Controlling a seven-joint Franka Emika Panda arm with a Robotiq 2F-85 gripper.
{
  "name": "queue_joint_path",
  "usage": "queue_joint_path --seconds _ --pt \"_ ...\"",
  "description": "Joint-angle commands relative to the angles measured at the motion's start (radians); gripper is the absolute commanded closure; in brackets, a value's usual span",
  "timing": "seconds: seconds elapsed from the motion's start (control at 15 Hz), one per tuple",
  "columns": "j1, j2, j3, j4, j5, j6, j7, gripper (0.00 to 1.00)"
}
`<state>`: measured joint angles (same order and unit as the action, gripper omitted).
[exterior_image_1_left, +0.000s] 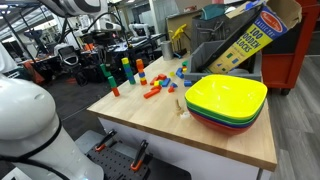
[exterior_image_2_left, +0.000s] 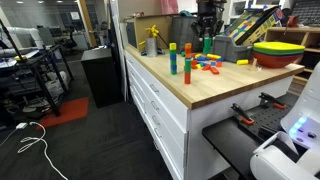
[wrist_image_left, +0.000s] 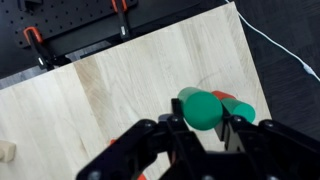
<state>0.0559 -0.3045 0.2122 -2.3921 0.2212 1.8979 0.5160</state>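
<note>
Green cylinder block (wrist_image_left: 203, 108): you are holding it clamped in the end effector (wrist_image_left: 205, 123), above the wooden table (wrist_image_left: 120, 90). Yellow box (exterior_image_1_left: 245, 40), lettered "100 Wooden Blocks", is leaning behind stacked bowls (exterior_image_1_left: 225, 97).

green cylinder (wrist_image_left: 203, 108), clamped in the pincer (wrist_image_left: 205, 125), over the wooden table (wrist_image_left: 120, 90).

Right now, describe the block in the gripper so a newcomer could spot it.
Start at the wooden table, then find the gripper over it. Clamped in it is a green cylinder block. It is round-ended and the only block gripped, with a red piece just behind it.
</note>
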Motion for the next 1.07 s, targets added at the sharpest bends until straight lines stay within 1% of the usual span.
queue_joint_path --seconds 0.0,0.4,1.0 --pt "0.021 0.047 0.0 0.045 0.029 -0.009 0.041 0.92" --pt "0.049 0.109 0.018 0.12 0.022 -0.004 0.106 0.92" --pt "0.076 0.191 0.015 0.208 -0.006 0.012 0.183 0.92"
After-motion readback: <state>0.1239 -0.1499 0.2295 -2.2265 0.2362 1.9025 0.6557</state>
